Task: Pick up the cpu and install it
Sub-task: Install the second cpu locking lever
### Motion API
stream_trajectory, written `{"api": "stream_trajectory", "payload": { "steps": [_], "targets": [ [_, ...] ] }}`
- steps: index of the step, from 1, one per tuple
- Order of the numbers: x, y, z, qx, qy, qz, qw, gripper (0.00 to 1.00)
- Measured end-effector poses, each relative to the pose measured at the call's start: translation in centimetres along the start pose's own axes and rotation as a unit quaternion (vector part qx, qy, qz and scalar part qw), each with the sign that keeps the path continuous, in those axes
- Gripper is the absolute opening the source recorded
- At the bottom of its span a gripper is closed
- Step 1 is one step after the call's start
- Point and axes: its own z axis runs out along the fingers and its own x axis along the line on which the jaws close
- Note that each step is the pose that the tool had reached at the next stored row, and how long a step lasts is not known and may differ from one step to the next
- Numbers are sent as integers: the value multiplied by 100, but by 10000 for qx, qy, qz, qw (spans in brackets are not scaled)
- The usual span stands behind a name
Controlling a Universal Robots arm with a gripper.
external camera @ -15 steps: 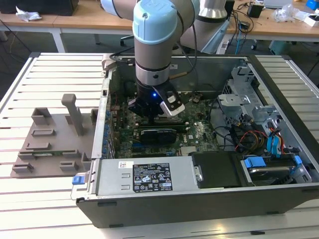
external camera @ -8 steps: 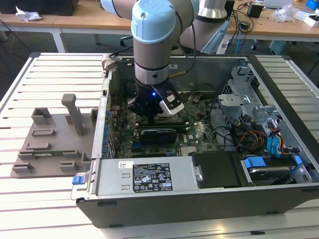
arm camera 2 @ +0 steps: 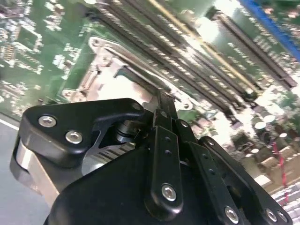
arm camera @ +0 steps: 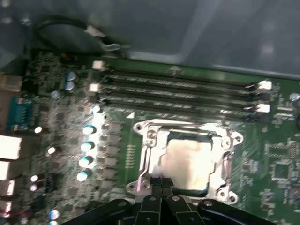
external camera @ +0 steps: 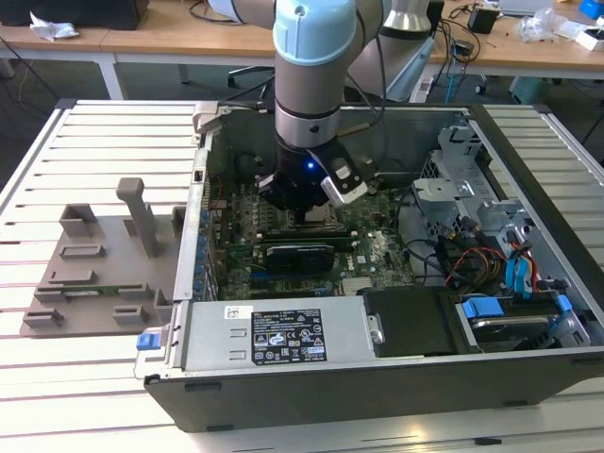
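The cpu (arm camera: 190,161), a small pale silvery square, lies flat inside the socket frame (arm camera: 150,137) on the green motherboard. My gripper (arm camera: 162,182) hangs low over the board with its fingers drawn together at the chip's near edge. I cannot tell whether they touch it. In the second wrist view the black fingers (arm camera 2: 165,117) point down at the socket's metal bracket (arm camera 2: 101,70). In the exterior view the gripper (external camera: 307,219) is deep inside the open computer case, above the middle of the board.
Memory slots (arm camera: 178,93) run beside the socket. A long black card (external camera: 300,253) sits just in front of the gripper. The case walls (external camera: 203,189) and drive cages and cables (external camera: 472,217) ring the board. A grey fixture plate (external camera: 94,274) lies on the exterior view's left.
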Motion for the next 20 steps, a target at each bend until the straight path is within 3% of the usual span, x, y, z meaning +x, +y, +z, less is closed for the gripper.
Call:
{"api": "stream_trajectory", "payload": {
  "steps": [3,6,8,11,13,17,20],
  "targets": [
    [-105,54,6,33,17,0,10000,11],
    [-187,132,11,121,32,2,9999,11],
    [-209,216,-19,348,60,-2,9994,11],
    [-221,288,-43,495,77,-2,9987,11],
    [-228,315,-73,545,84,-2,9985,11],
    [-231,331,-188,568,87,-4,9983,11],
    [-235,350,-359,581,88,-3,9983,11]
  ]
}}
